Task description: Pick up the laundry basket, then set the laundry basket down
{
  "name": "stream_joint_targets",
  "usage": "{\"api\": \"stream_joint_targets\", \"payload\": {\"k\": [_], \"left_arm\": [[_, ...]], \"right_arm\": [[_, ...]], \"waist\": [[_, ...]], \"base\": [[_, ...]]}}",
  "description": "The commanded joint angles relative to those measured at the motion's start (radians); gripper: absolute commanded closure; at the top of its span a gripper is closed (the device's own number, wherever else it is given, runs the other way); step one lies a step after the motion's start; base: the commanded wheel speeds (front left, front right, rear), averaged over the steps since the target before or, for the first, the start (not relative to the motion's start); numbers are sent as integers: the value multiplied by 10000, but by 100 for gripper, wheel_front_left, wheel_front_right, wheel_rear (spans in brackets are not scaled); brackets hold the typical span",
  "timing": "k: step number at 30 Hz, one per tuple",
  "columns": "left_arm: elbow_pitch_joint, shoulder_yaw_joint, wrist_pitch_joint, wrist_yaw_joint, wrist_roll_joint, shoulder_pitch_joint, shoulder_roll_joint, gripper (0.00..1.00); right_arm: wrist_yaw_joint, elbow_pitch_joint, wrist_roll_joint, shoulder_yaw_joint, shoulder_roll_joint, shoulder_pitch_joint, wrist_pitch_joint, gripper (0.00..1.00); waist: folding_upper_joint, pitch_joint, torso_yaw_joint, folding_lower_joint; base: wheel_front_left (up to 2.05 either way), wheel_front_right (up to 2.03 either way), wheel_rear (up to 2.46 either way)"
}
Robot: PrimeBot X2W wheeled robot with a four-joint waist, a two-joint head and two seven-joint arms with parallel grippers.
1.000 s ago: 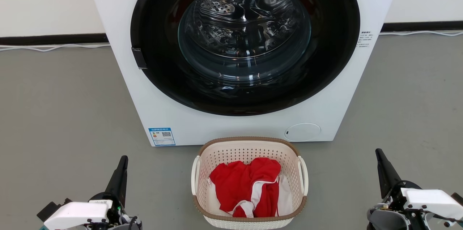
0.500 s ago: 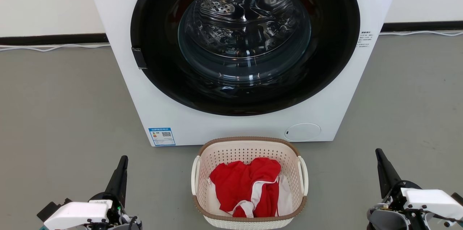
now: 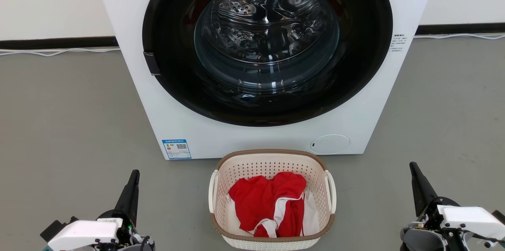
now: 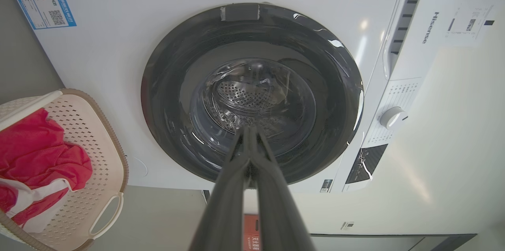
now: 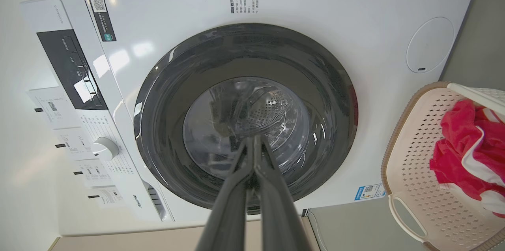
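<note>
The laundry basket [image 3: 272, 164] is cream-white and perforated, with a brown rim and white side loop handles. It stands on the grey floor just in front of the washer and holds red and white clothes [image 3: 268, 203]. My left gripper [image 3: 135, 173] is shut, well to the basket's left, holding nothing. My right gripper [image 3: 412, 165] is shut too, well off to its right, also holding nothing. The left wrist view has the basket [image 4: 98, 140] at its left edge beside my shut left gripper [image 4: 248, 128]. In the right wrist view the basket [image 5: 410, 164] is at the right edge, apart from my right gripper [image 5: 252, 138].
A white front-loading washer [image 3: 189, 124] with a dark round door [image 3: 355, 65] and steel drum stands right behind the basket. Grey floor [image 3: 71, 117] spreads on both sides. A dark skirting and a white cable [image 3: 59, 51] run along the back wall.
</note>
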Motion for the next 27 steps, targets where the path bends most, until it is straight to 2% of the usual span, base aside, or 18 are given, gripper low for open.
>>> {"api": "stream_joint_targets", "payload": {"k": [1, 27], "left_arm": [[-290, 314, 64, -73, -46, -558, 104, 100], [-290, 313, 64, -73, -47, -558, 104, 100]], "right_arm": [[73, -290, 64, 181, -39, -409, 75, 100], [73, -290, 64, 182, -39, -409, 75, 100]], "waist": [[-1, 0, 0, 0], [-1, 0, 0, 0]], "base": [[0, 0, 0], [0, 0, 0]]}}
